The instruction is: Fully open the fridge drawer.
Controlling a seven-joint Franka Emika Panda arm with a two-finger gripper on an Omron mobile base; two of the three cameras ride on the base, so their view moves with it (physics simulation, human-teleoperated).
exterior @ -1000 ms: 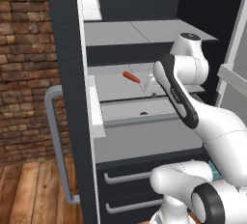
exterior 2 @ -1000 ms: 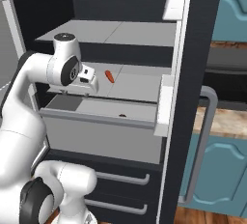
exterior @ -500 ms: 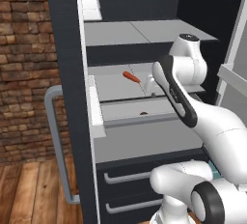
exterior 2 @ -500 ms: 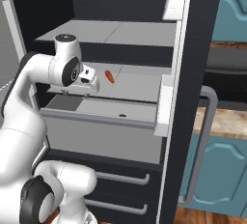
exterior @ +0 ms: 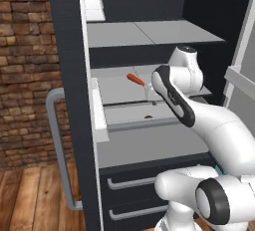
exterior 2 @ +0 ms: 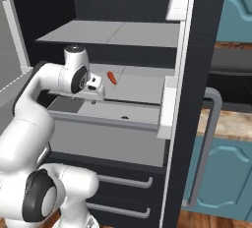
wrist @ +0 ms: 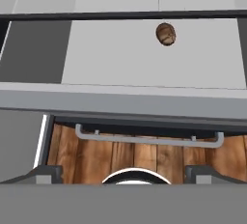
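The fridge drawer [exterior: 149,148] [exterior 2: 108,141] is a wide light-grey box that sticks out of the fridge, its flat front toward me. In the hand view I look down into its pale floor [wrist: 144,59], with the raised top lip [wrist: 120,103] across the middle. A small brown lump [wrist: 165,34] [exterior: 148,117] [exterior 2: 125,118] lies inside. My gripper [exterior: 149,93] [exterior 2: 96,93] [wrist: 126,175] hangs over the drawer's front edge. It is open, its fingertips [wrist: 46,172] wide apart, holding nothing and touching nothing.
An orange-red carrot [exterior: 135,79] [exterior 2: 111,77] lies on the grey shelf behind the drawer. Dark drawers with grey bar handles [exterior: 132,182] [exterior 2: 123,180] [wrist: 149,140] sit below. The open fridge door has a grey handle [exterior: 60,150] [exterior 2: 206,148]. Below is wooden floor.
My hand has edged down and forward over the drawer. The drawer stands where it was.
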